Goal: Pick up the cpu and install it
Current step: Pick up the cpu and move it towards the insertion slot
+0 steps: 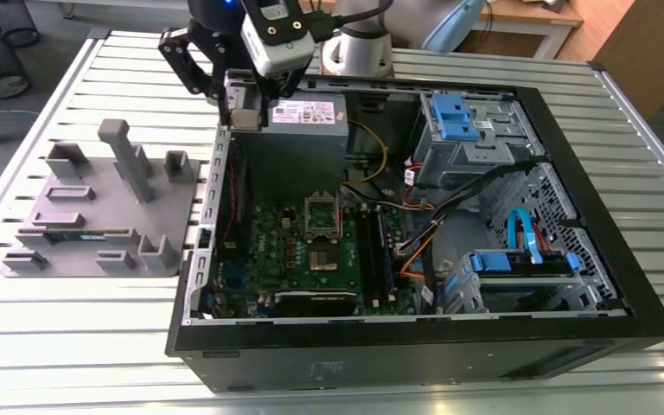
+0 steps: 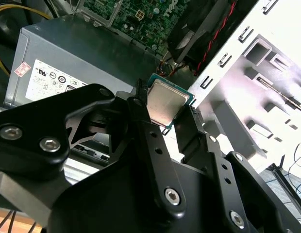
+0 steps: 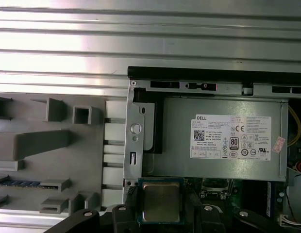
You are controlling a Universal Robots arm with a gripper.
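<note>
While the grey fixture (image 1: pixel 101 207) lies at the exterior view's left, the gripper (image 1: pixel 239 108) hangs in the upper middle over the case (image 1: pixel 424 337) corner, beside the power supply (image 1: pixel 303 117). It is clamped on the cpu (image 2: pixel 166 103). The socket (image 1: pixel 322 216) sits mid-frame, well apart.

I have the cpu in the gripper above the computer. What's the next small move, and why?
Probably carry it across the case toward the socket, staying high. The gripper is shut on the cpu, but it hangs over the power supply near the case's corner, while the socket sits apart from it, further into the case.
</note>
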